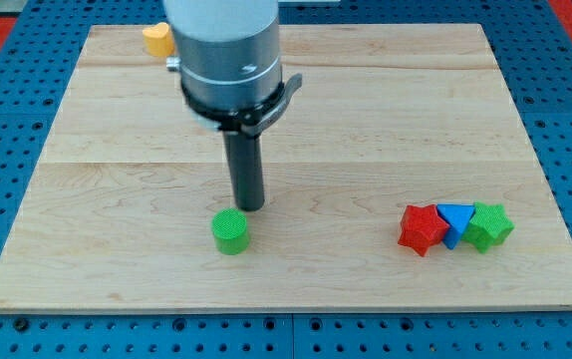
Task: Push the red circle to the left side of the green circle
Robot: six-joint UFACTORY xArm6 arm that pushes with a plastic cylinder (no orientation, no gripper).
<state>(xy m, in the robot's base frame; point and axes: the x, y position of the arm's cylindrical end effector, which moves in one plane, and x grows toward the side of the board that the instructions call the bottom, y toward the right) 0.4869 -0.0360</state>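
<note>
The green circle lies on the wooden board, left of centre near the view's bottom. My tip rests on the board just above and to the right of the green circle, very close to it. No red circle shows in this view; the arm's body hides part of the board's top.
A red star, a blue triangle and a green star sit bunched together at the view's lower right. A yellow block sits at the top edge, partly hidden by the arm.
</note>
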